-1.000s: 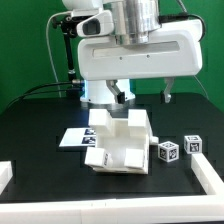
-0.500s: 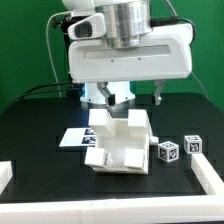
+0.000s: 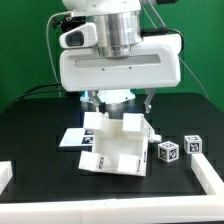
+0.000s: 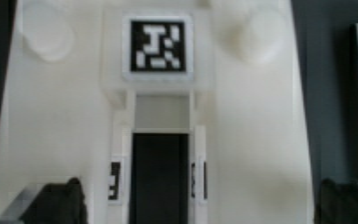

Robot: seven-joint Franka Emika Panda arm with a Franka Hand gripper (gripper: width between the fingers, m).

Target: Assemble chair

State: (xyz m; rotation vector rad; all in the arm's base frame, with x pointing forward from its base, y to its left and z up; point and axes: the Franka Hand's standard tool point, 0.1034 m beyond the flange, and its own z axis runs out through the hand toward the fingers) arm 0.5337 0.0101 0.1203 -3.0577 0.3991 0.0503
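Observation:
The chair is a joined cluster of chunky white tagged pieces in the middle of the black table. My gripper hangs right above it, open, with one dark finger towards the exterior view's left and the other towards its right. In the wrist view a slotted white chair piece with a square tag fills the frame. It reaches under the left one of my gripper's two dark fingertips, which stand wide apart. I cannot tell whether they touch it. Two loose tagged blocks sit to the exterior view's right.
The marker board lies flat beside the chair on the exterior view's left. White bars stand at the front left corner and the front right corner of the table. A green wall is behind.
The arm has moved towards the exterior view's left and come down closer over the chair pieces. The gripper stays open. The chair has shifted a little towards the exterior view's left; the loose blocks have not moved.

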